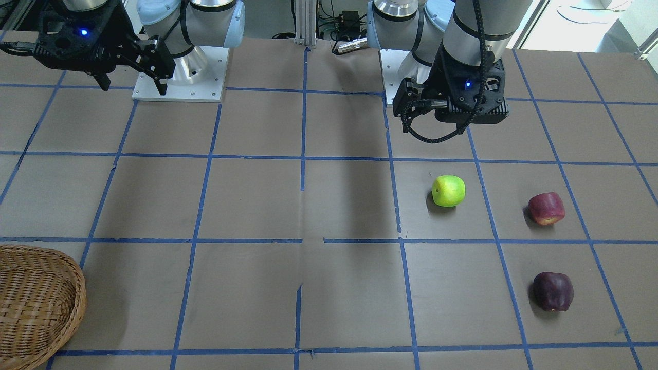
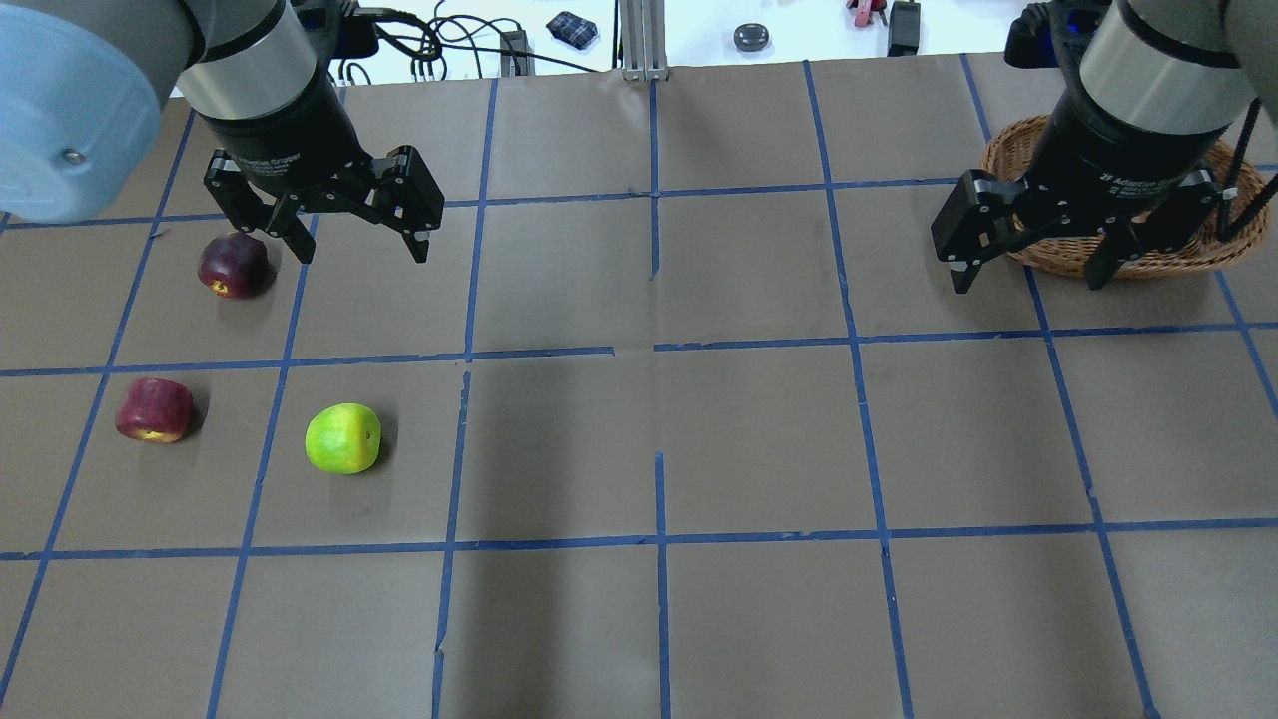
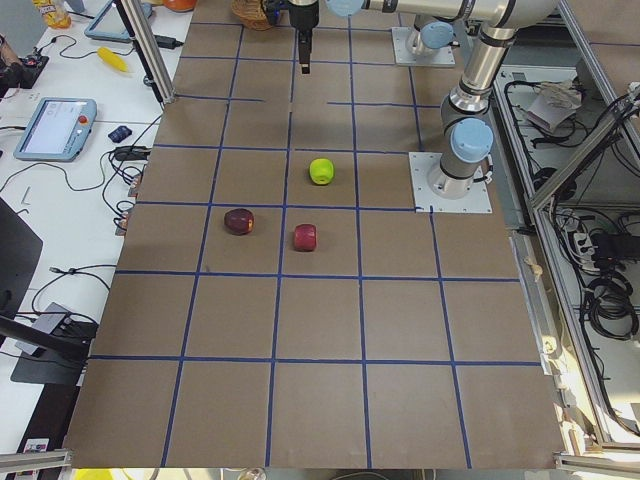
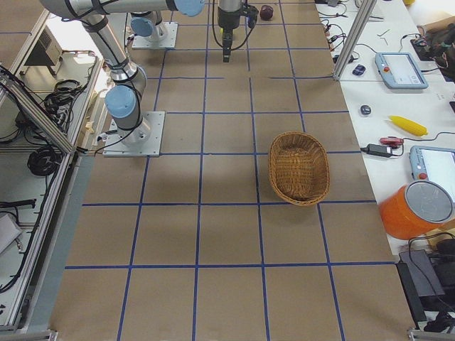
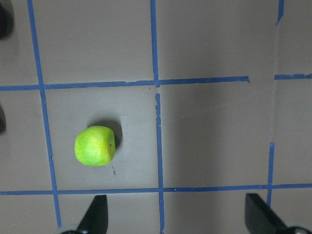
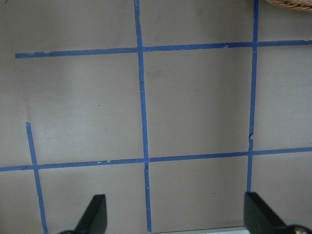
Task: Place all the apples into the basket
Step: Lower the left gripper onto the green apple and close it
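A green apple (image 1: 448,190) (image 2: 342,437) lies on the brown table on my left side, and it shows in the left wrist view (image 5: 95,146) just left of centre. A red apple (image 1: 546,208) (image 2: 154,409) and a dark red apple (image 1: 552,291) (image 2: 234,265) lie further left. My left gripper (image 2: 359,245) (image 5: 178,217) hangs open and empty above the table, near the green apple. The wicker basket (image 1: 77,288) (image 4: 299,202) stands on the far right side. My right gripper (image 2: 1028,270) (image 6: 175,217) is open and empty, in the air well short of the basket.
Blue tape lines divide the table into squares. The arm base plates (image 1: 180,77) sit at the robot's edge. A bench past the far edge holds pendant tablets (image 4: 399,69), cables and an orange container (image 4: 419,213).
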`<state>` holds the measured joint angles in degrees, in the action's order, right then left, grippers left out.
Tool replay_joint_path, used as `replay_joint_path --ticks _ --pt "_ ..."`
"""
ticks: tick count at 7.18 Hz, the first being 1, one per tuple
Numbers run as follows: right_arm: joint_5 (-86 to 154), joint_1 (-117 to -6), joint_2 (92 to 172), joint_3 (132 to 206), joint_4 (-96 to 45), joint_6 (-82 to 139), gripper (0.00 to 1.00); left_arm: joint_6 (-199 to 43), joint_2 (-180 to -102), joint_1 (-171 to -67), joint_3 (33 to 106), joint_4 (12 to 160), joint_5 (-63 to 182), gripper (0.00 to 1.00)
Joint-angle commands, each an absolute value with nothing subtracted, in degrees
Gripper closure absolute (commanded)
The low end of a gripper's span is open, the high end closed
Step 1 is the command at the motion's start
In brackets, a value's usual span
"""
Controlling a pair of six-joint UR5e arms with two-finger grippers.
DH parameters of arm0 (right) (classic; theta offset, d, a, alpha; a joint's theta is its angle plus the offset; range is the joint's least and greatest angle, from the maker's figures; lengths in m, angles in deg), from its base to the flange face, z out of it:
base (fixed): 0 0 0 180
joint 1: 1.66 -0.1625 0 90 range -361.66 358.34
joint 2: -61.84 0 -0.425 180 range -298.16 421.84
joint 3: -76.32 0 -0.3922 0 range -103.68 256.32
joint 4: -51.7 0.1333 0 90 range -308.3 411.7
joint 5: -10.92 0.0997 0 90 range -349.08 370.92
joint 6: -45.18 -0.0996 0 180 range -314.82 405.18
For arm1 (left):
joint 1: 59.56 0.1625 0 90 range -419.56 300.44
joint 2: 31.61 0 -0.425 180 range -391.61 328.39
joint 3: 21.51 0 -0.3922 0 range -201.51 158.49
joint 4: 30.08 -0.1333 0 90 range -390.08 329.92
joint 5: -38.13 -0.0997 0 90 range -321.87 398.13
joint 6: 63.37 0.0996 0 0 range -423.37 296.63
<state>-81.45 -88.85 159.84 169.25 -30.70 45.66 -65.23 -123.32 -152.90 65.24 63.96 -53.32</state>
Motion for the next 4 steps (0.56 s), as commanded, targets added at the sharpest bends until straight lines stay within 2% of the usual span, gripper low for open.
replay_joint_path --ticks 1,4 --pt "-81.4 -88.9 159.8 169.3 -30.9 45.6 0.00 -65.2 -123.4 -152.9 65.2 63.9 -53.4 0.00" --pt "-81.7 -88.9 159.8 170.0 -30.8 45.6 0.00 -62.9 -123.3 -151.0 66.9 63.3 -53.6 0.00"
